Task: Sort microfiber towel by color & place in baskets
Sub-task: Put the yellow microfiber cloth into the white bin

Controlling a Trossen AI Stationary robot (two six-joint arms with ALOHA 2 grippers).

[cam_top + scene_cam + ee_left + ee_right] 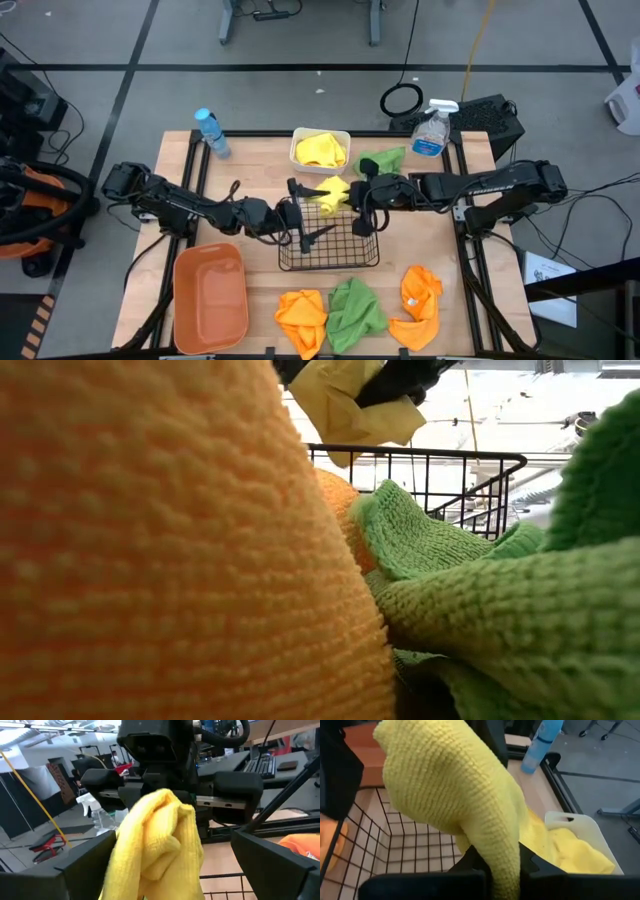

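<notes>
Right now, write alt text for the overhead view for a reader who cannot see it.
The right claw holds a yellow towel over the black wire basket, facing the open left claw. Behind sits a white tub with another yellow towel; an orange tub, two orange towels and a green one line the near edge.

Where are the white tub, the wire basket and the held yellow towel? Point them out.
white tub [297,139]: high view, its left rim.
wire basket [365,262]: high view, its near right edge.
held yellow towel [333,193]: high view, the cloth's middle.
</notes>
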